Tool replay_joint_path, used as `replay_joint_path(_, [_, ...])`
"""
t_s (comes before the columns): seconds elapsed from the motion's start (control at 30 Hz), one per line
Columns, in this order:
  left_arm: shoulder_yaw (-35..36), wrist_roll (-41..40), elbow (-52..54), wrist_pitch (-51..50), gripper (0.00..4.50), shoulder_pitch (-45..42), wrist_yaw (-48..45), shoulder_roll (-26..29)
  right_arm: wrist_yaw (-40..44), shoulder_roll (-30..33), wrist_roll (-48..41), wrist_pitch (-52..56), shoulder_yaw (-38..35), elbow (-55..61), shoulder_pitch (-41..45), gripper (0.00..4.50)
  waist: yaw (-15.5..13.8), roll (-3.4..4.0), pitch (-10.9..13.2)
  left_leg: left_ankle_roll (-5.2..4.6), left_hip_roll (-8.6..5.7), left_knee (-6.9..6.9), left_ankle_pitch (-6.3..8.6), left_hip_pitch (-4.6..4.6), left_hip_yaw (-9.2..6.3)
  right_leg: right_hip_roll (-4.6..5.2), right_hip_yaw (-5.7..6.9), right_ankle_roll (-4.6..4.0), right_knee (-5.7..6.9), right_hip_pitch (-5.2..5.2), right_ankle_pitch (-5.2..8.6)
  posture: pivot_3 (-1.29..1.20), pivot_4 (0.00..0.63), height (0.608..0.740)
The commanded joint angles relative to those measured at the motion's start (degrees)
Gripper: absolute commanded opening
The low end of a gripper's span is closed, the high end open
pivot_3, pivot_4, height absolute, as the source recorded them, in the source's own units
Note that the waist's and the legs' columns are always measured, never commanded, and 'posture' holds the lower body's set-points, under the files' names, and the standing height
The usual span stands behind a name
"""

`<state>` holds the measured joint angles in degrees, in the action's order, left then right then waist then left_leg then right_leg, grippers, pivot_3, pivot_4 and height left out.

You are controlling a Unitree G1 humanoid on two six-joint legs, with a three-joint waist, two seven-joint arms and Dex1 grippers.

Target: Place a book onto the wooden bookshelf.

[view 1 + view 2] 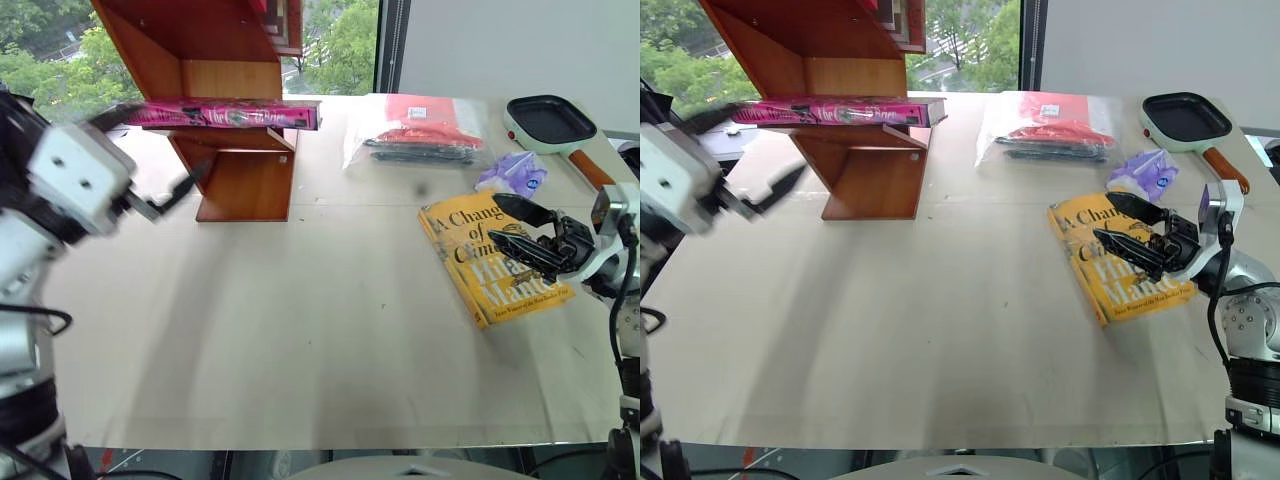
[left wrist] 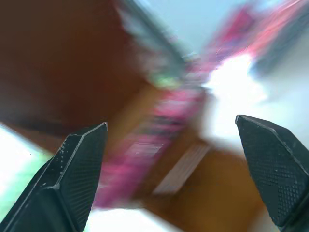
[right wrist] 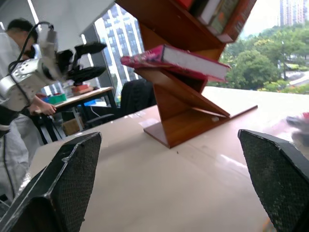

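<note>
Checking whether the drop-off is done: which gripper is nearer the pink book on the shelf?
Left. The left gripper hangs open just beside the pink book, which lies on the wooden bookshelf. The right gripper is open over the yellow paperback, far across the table.

White boxy wrist housing w/ two dark screw holes on left arm; black textured pointed fingers; black cables.

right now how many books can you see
At least 5: the pink book lying flat on the wooden shelf, the yellow book on the table under the right hand, and about three upright on a higher shelf. More may be hidden.
</note>
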<state>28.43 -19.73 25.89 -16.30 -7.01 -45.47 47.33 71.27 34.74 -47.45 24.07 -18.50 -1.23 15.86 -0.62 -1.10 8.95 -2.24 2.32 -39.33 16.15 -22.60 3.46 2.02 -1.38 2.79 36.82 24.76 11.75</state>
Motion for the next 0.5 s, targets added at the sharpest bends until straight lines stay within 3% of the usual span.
replay_joint_path(0.03, [-2.6,-7.7,6.5,-6.4,4.39,4.9,1.0,-4.0,2.2,1.4,2.7,-5.1,-1.6,-0.9,-1.7,4.50,0.0,-0.01,0.0,0.00,-0.03,-0.01,0.00,0.00,-0.01,-0.03,0.00,0.00,-0.01,0.00,0.00,0.00,0.150,0.731])
replay_joint_path(0.13, [-11.3,-6.3,7.6,-9.7,4.39,13.5,3.5,-9.6,3.6,2.7,5.8,-10.2,-4.1,-2.7,-7.1,4.50,-0.1,0.05,-0.1,0.00,-0.04,0.01,0.00,0.18,0.00,-0.02,-0.08,0.00,-0.01,-0.14,0.01,0.00,0.150,0.731])
replay_joint_path(0.27, [-18.3,0.6,4.4,-6.9,4.39,18.7,6.6,-12.1,5.4,4.6,10.3,-18.0,-7.6,-5.2,-16.7,4.50,-0.3,-0.05,0.0,0.00,-0.11,0.02,0.00,0.09,-0.08,-0.06,-0.02,-0.03,-0.06,-0.13,0.03,0.00,0.150,0.731])
replay_joint_path(0.5, [-22.0,3.2,5.6,-1.3,4.39,28.7,6.4,-14.6,5.1,3.0,9.9,-22.4,-13.6,-4.9,-30.8,4.50,0.8,0.00,-0.1,0.01,0.01,0.13,0.01,0.83,0.06,-0.06,-0.41,-0.05,-0.06,-0.56,0.32,0.00,0.150,0.731])
